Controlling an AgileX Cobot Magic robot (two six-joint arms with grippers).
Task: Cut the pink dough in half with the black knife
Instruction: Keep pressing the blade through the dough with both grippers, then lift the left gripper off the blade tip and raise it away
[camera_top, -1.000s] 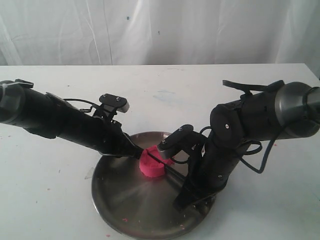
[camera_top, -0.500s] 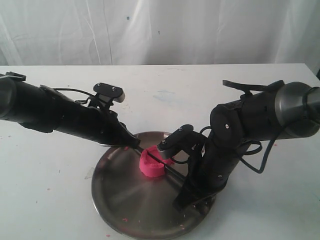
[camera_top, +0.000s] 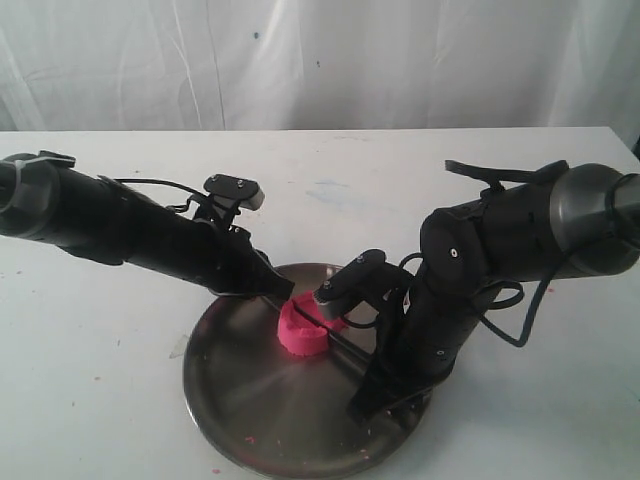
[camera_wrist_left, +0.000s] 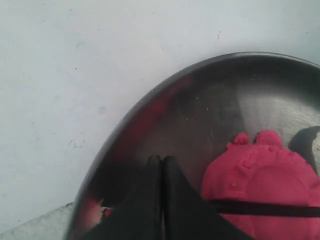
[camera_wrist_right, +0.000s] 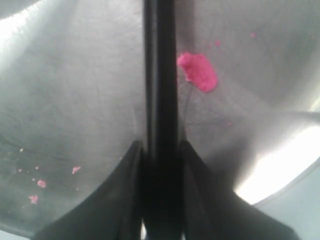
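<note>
You're looking at a lab/test bench, not a kitchen: plain white table (camera_top: 330, 170) w/ scuffs and pink specks, white curtain backdrop (camera_top: 320, 60) hung behind it, two black robot arms w/ exposed cables over a bare steel plate (camera_top: 250, 400).

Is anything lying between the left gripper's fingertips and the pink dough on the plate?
Yes. In the left wrist view, a thin black rod runs from beside the shut left gripper onto the pink dough.
</note>
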